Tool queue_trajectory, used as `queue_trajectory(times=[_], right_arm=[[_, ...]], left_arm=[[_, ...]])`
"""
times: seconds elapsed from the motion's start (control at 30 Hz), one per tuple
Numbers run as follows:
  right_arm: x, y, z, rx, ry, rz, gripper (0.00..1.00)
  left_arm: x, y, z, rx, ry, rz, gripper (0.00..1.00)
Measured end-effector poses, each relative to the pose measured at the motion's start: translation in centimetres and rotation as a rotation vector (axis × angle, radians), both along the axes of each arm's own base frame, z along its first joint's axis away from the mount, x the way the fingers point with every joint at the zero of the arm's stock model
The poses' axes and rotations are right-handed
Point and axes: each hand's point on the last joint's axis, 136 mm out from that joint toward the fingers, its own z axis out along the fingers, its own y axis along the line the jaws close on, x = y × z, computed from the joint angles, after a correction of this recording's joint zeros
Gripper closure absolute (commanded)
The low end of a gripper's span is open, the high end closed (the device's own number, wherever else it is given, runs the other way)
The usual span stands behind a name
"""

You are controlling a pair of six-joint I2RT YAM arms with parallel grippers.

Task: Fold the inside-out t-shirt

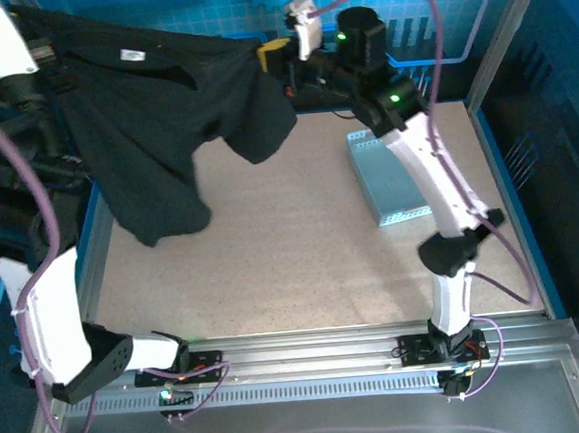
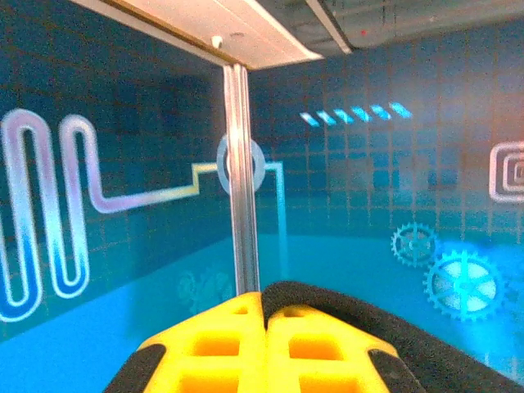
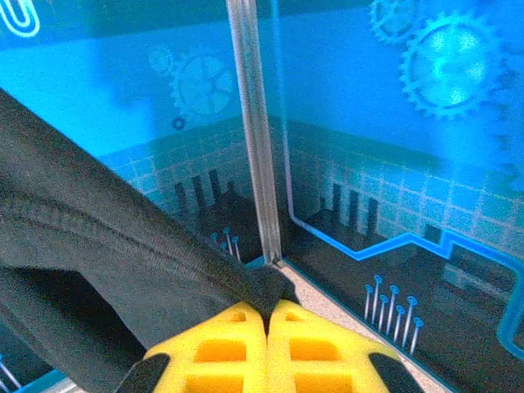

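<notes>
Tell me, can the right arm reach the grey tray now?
Probably not freely: the right tool is shut on the black t-shirt, holding it up. The grey tray lies uncovered just below, so the tool would have to let go first.

Grey perforated tray (image 1: 380,187) lies on the speckled table (image 1: 273,263), right side.

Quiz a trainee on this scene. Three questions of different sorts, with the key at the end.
1. True or false: the t-shirt lies flat on the table.
2. Where is the tray? A) under the t-shirt B) on the table, right of the t-shirt C) in a gripper
3. Fill in: the left gripper and right gripper are both ___ on the t-shirt.
Key: 1 false, it hangs raised between the grippers. 2 B. 3 shut.
</notes>
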Motion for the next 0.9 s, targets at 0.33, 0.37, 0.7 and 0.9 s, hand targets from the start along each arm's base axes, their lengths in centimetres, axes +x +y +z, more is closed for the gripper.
queue_trajectory(times=[0.33, 0.37, 0.7, 0.9], right_arm=[[3.7, 3.4, -4.0, -0.012, 0.016, 0.047, 1.00], [4.3, 3.5, -5.3, -0.031, 0.045, 0.043, 1.00], [9.1, 3.1, -23.8, -0.335, 0.407, -0.012, 1.00], [10.6, -0.3, -30.2, -0.465, 0.536, -0.088, 1.00]], left_arm=[[-3.3, -5.5, -5.3, -0.033, 0.076, -0.472, 1.00], [-2.7, -6.3, -7.1, -0.053, 0.114, -0.518, 1.00], [5.1, -17.5, -38.1, -0.291, 0.866, -0.791, 1.00], [0.0, -30.0, -46.9, -0.256, 1.123, -1.072, 1.00]])
